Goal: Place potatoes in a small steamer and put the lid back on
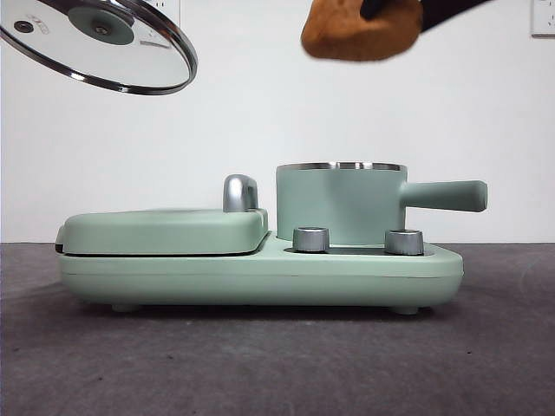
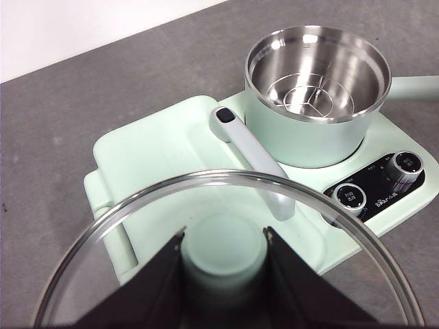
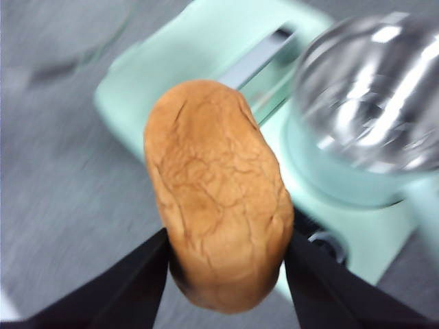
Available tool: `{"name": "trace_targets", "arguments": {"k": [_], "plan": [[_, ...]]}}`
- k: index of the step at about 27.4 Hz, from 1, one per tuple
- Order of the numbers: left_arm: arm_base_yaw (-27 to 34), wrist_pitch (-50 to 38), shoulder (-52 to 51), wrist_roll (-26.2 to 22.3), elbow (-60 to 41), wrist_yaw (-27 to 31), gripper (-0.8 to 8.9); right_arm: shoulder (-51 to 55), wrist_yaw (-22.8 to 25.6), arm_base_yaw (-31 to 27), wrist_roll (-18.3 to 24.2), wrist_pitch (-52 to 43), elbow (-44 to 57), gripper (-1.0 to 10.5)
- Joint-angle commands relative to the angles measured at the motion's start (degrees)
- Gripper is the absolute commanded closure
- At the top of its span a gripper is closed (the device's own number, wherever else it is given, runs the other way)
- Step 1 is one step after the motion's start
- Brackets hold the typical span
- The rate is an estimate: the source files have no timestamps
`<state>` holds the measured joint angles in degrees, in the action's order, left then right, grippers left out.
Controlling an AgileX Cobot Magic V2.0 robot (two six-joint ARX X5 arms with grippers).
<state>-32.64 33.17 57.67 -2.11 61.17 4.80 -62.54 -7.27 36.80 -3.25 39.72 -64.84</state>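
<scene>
The small steamer (image 1: 340, 204) stands open on the right of the mint base, its handle pointing right; its steel inside (image 2: 317, 75) is empty. My left gripper (image 2: 223, 241) is shut on the mint knob of the lid (image 2: 226, 199) and holds it tilted high at the upper left of the front view (image 1: 100, 43). My right gripper (image 3: 226, 250) is shut on the orange-brown bread roll (image 3: 216, 192) and holds it high above the steamer, slightly right of its middle in the front view (image 1: 362, 33). The steamer is blurred in the right wrist view (image 3: 370, 103).
The flat mint griddle cover (image 1: 165, 230) with its chrome handle (image 1: 240, 192) lies left of the steamer on the same base (image 1: 260, 277). Two steel dials (image 1: 311, 239) (image 1: 404, 242) sit on the base's front. Grey tabletop (image 1: 260, 364) surrounds the appliance.
</scene>
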Motion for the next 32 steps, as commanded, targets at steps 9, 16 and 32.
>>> {"name": "trace_targets", "arguments": {"k": [9, 16, 32], "plan": [[-0.3, -2.8, -0.1, -0.1, 0.9, 0.2, 7.99, -19.3, 0.0, -8.3, 5.3, -1.2, -16.2, 7.1], [-0.3, -2.8, -0.1, 0.1, 0.9, 0.2, 7.99, -29.7, 0.5, -11.5, 7.0, -7.3, -18.2, 7.1], [-0.3, -3.2, 0.0, 0.3, 0.9, 0.2, 7.99, -41.7, 3.9, -12.9, 9.6, -12.8, -18.2, 7.1]]}}
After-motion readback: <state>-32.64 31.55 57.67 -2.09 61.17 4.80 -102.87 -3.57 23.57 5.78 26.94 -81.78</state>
